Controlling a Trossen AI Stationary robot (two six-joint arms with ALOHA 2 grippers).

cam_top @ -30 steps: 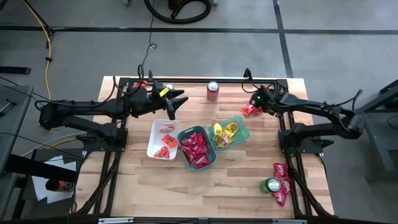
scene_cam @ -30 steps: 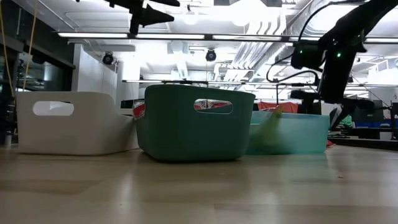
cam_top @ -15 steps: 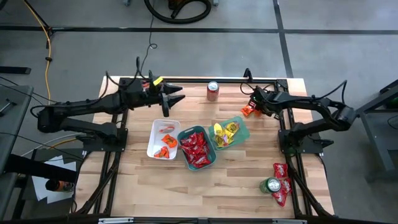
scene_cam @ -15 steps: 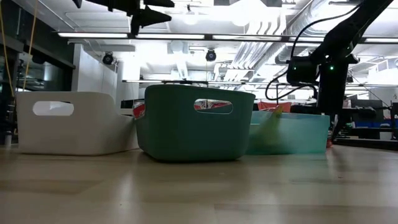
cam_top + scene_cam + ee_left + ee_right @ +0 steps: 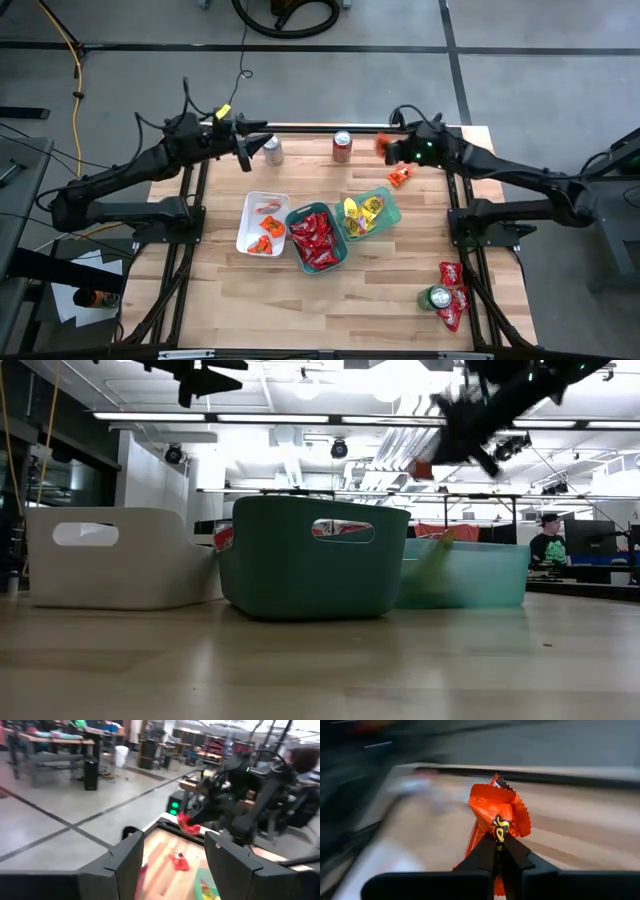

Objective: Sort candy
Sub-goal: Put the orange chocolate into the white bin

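My right gripper (image 5: 392, 150) is up over the table's far edge, right of the red can (image 5: 342, 146), shut on an orange candy packet (image 5: 496, 807); the low view shows that packet (image 5: 424, 468) high above the table. A second orange candy (image 5: 400, 177) lies flat on the wood below. My left gripper (image 5: 246, 151) hovers open and empty at the far left, beside a silver can (image 5: 272, 150). Three trays sit mid-table: white (image 5: 250, 215) with orange candy, dark teal (image 5: 318, 238) with red, light green (image 5: 367, 213) with yellow. My right gripper pinches the orange packet between its two fingertips (image 5: 485, 852), on the wrapper's middle (image 5: 496, 827). The crinkled end (image 5: 507, 802) sticks out past the tips. The packet is lifted clear of the table.
A green can (image 5: 435, 298) stands among red candy packets (image 5: 452, 272) at the near right. The black frame rail (image 5: 320, 128) runs along the far edge. A person (image 5: 548, 540) sits in the room beyond. Bare wood lies near the front edge.
My right gripper has shut on an orange packet at the far right and lifted it off the table, up and toward the far edge. My left gripper has moved from over the white tray toward the table's far left corner, staying open.
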